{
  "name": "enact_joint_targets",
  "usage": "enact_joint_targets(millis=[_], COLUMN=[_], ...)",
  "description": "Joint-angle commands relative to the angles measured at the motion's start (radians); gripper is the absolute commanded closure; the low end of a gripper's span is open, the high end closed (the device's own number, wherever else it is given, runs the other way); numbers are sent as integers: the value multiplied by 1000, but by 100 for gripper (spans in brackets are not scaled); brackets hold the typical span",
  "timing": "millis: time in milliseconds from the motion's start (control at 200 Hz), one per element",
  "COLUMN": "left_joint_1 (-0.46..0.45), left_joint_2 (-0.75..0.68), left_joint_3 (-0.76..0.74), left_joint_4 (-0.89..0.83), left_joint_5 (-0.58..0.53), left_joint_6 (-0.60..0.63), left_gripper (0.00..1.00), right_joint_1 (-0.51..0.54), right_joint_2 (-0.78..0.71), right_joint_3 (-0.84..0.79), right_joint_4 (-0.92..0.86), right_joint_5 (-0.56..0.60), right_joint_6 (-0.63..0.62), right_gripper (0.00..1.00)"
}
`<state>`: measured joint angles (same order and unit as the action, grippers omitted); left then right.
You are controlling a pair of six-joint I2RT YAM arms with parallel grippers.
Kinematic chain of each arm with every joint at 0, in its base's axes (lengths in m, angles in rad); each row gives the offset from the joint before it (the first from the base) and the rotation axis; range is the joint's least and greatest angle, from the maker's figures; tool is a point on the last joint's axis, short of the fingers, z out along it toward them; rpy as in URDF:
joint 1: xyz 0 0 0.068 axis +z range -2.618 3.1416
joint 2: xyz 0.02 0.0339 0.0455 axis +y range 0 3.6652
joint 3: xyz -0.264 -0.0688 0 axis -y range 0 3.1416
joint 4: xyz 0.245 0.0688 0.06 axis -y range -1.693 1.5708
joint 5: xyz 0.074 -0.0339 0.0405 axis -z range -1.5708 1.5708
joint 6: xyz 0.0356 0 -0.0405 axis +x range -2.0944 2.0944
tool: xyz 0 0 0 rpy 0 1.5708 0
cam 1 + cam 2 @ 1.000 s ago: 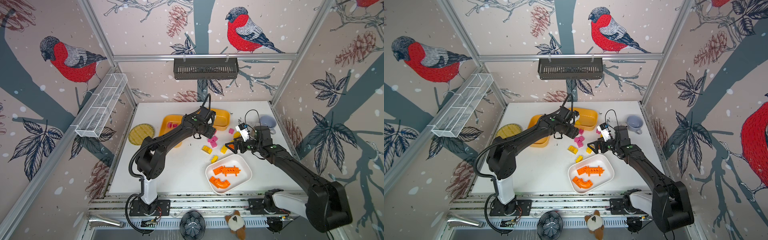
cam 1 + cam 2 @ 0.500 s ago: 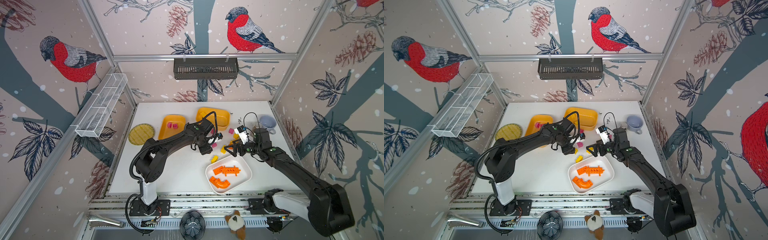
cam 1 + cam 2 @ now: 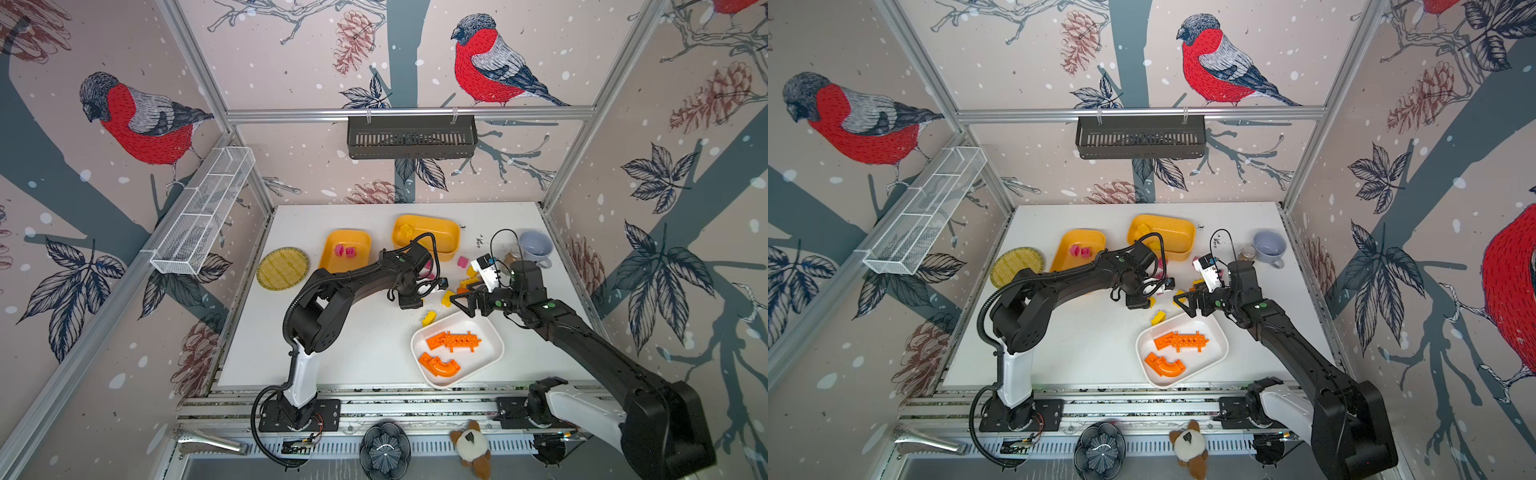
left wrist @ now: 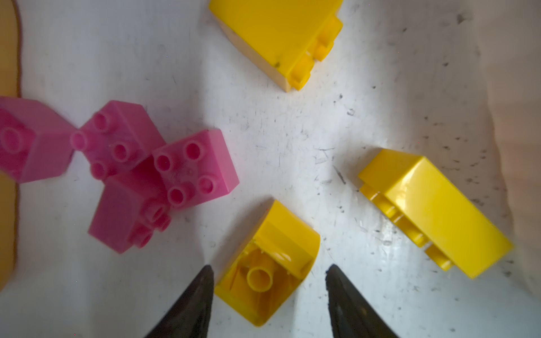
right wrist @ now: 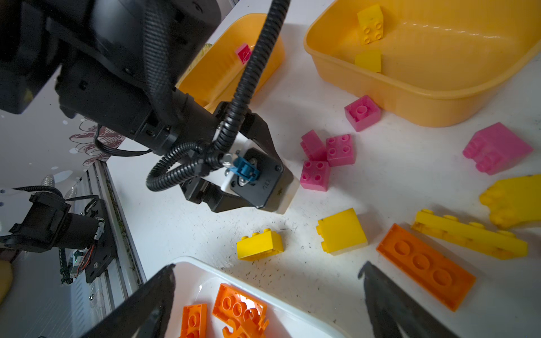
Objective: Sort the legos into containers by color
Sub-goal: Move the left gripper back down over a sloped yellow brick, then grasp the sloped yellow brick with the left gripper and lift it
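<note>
Several pink cubes [image 4: 193, 166] bunched, studs showing; yellow brick [image 4: 268, 263] overturned, seemingly curve-topped.

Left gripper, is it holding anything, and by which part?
Nothing held yet. The left gripper is open astride a small yellow brick, one finger clear of its side.

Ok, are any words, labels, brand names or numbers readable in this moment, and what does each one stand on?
No text can be read with certainty.
black plate at the left arm's wrist, in the right wrist view: a short embossed mark, too faint and turned to read.
white module on the right arm, in both top views: only small dark details, too small to tell whether they are lettering.
Nothing else in view shows lettering.
</note>
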<state>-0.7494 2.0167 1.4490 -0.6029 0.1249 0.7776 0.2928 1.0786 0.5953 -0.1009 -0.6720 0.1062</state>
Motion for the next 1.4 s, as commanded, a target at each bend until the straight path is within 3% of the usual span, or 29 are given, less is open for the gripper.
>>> enact_joint_targets(millis=[0, 310, 836, 1111, 1391], left_joint_1=[1, 5, 50, 91, 176], left_joint_2=[17, 61, 99, 7, 115], left_joint_3=[16, 60, 157, 239, 471], left_joint_4=[14, -8, -176, -139, -14], left_joint_5=[-23, -7, 61, 118, 96], left_joint_6=[42, 36, -78, -209, -347], left_gripper=[39, 47, 76, 76, 77], right_joint_1=[-1, -3, -19, -21, -21], right_joint_2=[4, 28, 44, 57, 62], right_joint_3=[-1, 7, 17, 38, 66], right_joint_4=[16, 23, 15, 22, 7], right_joint_5=[9, 0, -15, -18, -8], right_joint_6=[9, 4, -10, -5, -14], right_gripper=[0, 1, 1, 1, 1])
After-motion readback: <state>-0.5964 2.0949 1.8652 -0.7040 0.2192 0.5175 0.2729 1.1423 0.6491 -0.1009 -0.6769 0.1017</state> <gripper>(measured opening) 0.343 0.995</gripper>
